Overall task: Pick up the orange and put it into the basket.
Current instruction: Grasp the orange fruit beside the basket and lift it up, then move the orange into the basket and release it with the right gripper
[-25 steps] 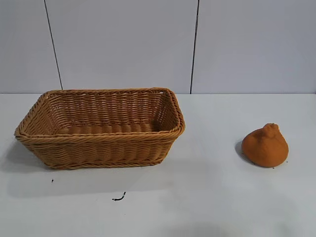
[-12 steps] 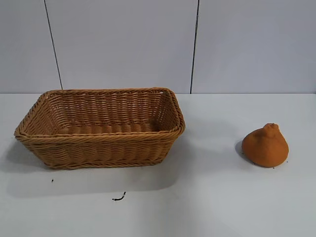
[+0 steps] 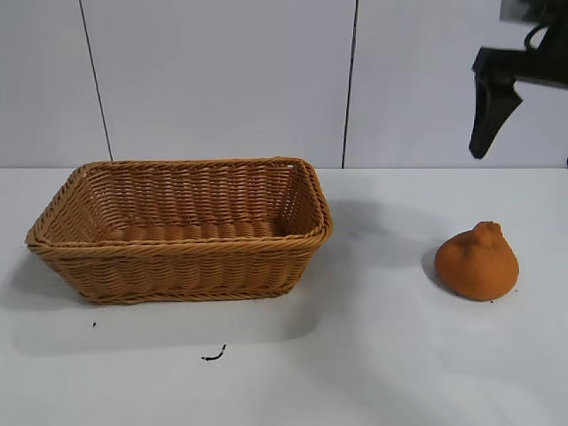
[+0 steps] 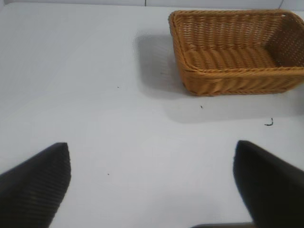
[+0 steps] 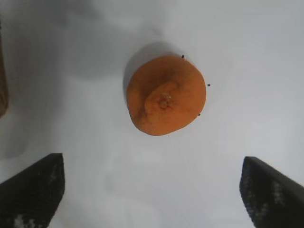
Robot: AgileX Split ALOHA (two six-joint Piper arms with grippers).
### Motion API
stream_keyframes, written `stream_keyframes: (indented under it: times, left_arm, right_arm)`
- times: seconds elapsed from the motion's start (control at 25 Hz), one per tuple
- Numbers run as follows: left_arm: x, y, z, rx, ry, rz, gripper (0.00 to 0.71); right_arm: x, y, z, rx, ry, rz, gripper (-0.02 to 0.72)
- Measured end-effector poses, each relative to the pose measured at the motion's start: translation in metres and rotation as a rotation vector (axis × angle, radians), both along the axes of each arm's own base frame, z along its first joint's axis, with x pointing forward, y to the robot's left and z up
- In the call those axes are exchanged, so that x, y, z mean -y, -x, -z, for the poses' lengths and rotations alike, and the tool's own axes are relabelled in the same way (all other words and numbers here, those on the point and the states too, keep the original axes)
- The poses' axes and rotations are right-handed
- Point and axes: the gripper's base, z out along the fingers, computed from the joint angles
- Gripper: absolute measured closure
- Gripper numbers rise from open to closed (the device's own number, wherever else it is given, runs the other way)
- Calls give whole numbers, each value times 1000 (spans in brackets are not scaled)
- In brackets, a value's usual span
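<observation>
One white table (image 3: 373, 355), grey panelled wall (image 3: 222, 80)

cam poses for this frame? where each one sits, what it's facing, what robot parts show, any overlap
Exterior: in front of the table, near level, facing basket, orange and back wall; right gripper shows high at upper right.
Left wrist: on the left arm above the table, facing the basket; left gripper open, fingertips at the corners.
Right wrist: straight above the orange; right gripper open.
Shared: basket in exterior and left wrist; orange in exterior and right wrist.
</observation>
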Motion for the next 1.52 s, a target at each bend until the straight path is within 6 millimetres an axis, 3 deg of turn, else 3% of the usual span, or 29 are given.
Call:
stream_keyframes:
  times: [0.24,0.52,0.64,0.76,0.84,1.08,1.36,1.52]
  left_arm:
    - [0,0,0,0,0,0,44]
    - [0,0,0,0,0,0,44]
    - [0,0,0,0,0,0,44]
    - [0,0,0,0,0,0,44]
    - [0,0,0,0,0,0,44]
    - [0,0,0,0,0,0,44]
    - [0,0,0,0,0,0,44]
    - [0,0,0,0,0,0,44]
  right_arm:
    - [0,-18,56,-83,1,9,10]
    - [0,-28,102,-124,6,18,34]
    - [0,-29,110,-135,6,25,189]
    - [0,-30,109,-118,8,26,496]
    - [0,-30,108,-117,7,26,649]
    - [0,-30,84,-62,14,18,651]
    - [0,-53,4,76,35,-11,651]
    - [-2,-61,-29,128,35,-21,651]
